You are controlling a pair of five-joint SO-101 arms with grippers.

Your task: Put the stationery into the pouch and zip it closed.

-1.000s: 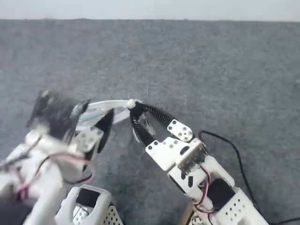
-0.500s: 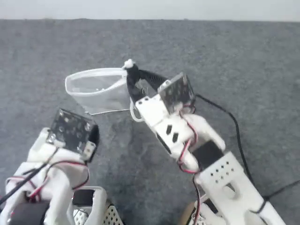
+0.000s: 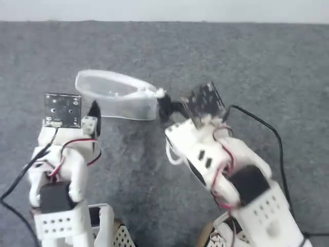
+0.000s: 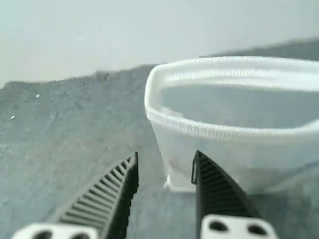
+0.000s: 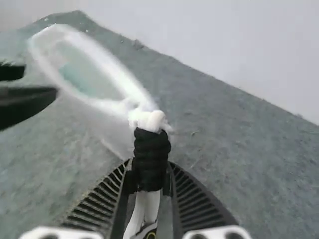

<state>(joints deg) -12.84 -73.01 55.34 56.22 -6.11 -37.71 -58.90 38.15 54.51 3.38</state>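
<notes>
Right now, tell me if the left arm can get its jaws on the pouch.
Probably yes: the left arm has its jaws open, the pouch just ahead, nothing between them. The right arm holds the zipper pull.

Pouch: translucent white, mouth gaping, zip undone; black zip pull pinched between right gripper fingers.

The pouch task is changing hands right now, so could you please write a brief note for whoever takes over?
Right gripper: shut on the black zipper pull at one end of the pouch.
Left gripper: open and empty, just short of the pouch's other end.
Translucent pouch: held above the grey table, mouth wide open, contents unclear.
Done: zipper pull gripped.
Left: confirm the contents, steady the pouch, zip it closed.
</notes>
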